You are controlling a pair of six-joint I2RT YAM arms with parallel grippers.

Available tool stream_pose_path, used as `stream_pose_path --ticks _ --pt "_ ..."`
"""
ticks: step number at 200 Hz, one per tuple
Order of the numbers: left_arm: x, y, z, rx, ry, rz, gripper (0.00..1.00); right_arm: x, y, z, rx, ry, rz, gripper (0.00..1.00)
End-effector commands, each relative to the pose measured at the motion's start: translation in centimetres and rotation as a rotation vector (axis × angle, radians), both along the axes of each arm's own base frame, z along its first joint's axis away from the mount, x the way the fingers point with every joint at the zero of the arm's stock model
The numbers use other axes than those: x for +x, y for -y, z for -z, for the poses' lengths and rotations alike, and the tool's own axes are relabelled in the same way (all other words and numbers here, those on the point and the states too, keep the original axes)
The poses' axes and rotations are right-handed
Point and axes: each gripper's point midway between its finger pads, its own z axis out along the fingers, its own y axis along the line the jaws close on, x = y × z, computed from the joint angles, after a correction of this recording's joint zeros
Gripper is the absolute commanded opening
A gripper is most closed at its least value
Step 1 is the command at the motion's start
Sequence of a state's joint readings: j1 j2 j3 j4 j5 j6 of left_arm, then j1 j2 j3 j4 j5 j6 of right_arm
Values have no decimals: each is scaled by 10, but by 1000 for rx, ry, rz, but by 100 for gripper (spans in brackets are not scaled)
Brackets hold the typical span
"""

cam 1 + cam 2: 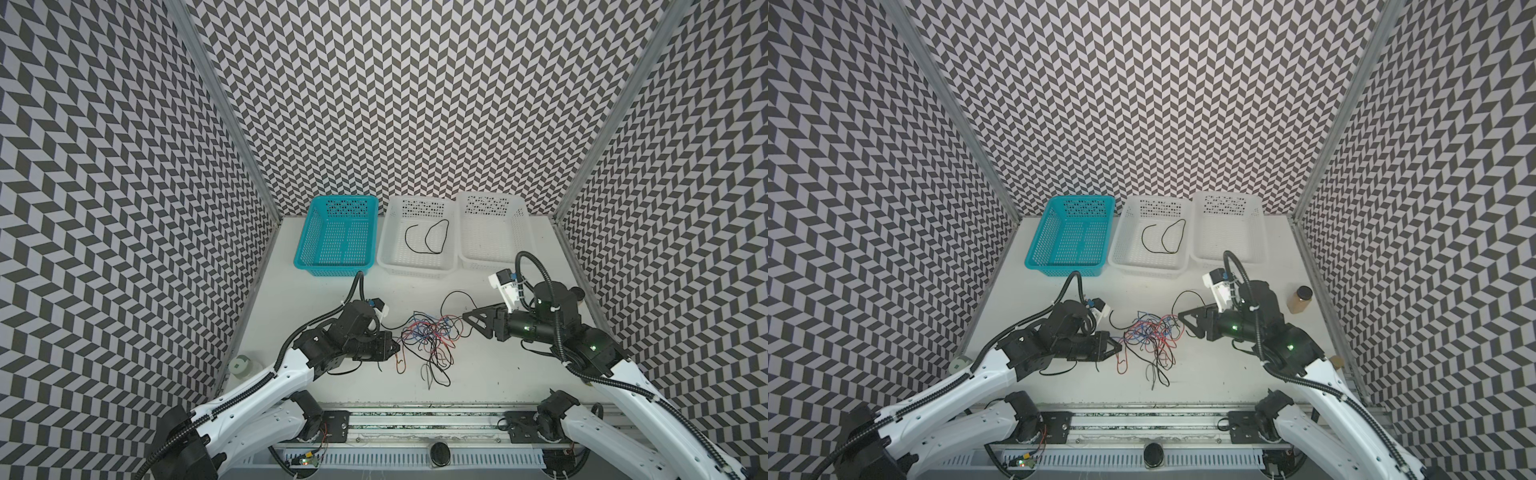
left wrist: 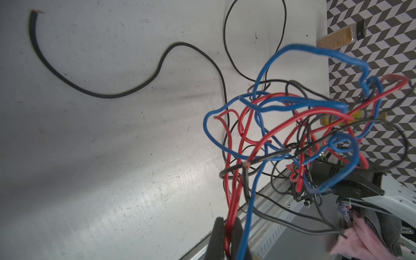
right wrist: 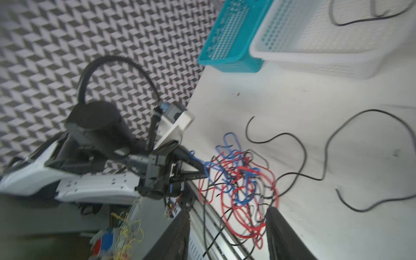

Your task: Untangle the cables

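Many light, floppy cables (image 1: 430, 336) snag easily; left fingers (image 2: 217, 236) pinch red strands, right fingers (image 3: 284, 234) spread; I'd take a free end.

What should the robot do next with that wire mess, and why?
Probably close the right gripper on one strand and pull gently away: its jaws stand open at the edge of the cables, while the left gripper clamps them from the opposite side.
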State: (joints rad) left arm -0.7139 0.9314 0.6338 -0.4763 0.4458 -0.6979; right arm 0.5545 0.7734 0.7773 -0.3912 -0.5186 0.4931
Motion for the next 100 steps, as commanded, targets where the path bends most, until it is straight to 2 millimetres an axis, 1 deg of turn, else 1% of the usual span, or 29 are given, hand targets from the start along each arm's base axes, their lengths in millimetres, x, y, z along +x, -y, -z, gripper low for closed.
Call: stream_pose_path --ticks 1,28,45,63,78,100 --pt "10 3 -18 -27 28 -29 0 -10 -29 1 0 80 -97 52" --pt "12 5 -16 -18 13 -33 0 -16 -57 27 -85 78 -156 48" --pt "12 6 -16 -18 10 -32 0 -14 -68 38 -172 88 -151 48" --pt "12 5 -17 -20 15 -30 0 -2 -71 51 -246 71 -91 45" --pt "12 5 -17 -20 20 -29 0 5 -79 54 -242 67 -78 44" --pt "10 5 -18 -31 23 -23 0 21 -84 65 -243 60 -12 43"
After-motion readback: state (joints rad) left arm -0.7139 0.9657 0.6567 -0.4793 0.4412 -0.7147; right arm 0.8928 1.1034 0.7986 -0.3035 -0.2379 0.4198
